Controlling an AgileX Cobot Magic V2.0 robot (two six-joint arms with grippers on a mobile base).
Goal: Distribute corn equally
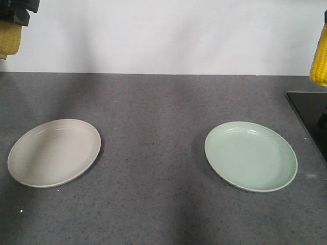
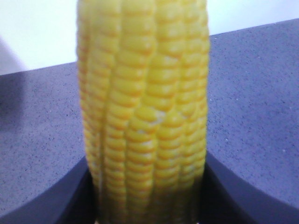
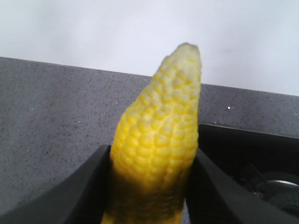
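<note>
Two cobs in the air! The left end effector point(image 2: 149, 200) is clamped on a corn cob point(image 2: 145, 107), jaws snug on both sides, high above the grey counter point(image 1: 153, 127). The right end effector point(image 3: 149, 196) grips a second cob point(image 3: 159, 135), pale tip pointing away. Below, the beige plate point(image 1: 53, 153) and the green plate point(image 1: 250, 155) sit well apart.

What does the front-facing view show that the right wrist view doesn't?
Only the front view: two empty plates, the beige plate and the green plate, plus the left corn cob at upper left. Only the right wrist view: the right end effector closed around the right corn cob, and that cob's pale tapered tip. Both: that cob, the grey counter, the white wall and the black panel at right.
</note>
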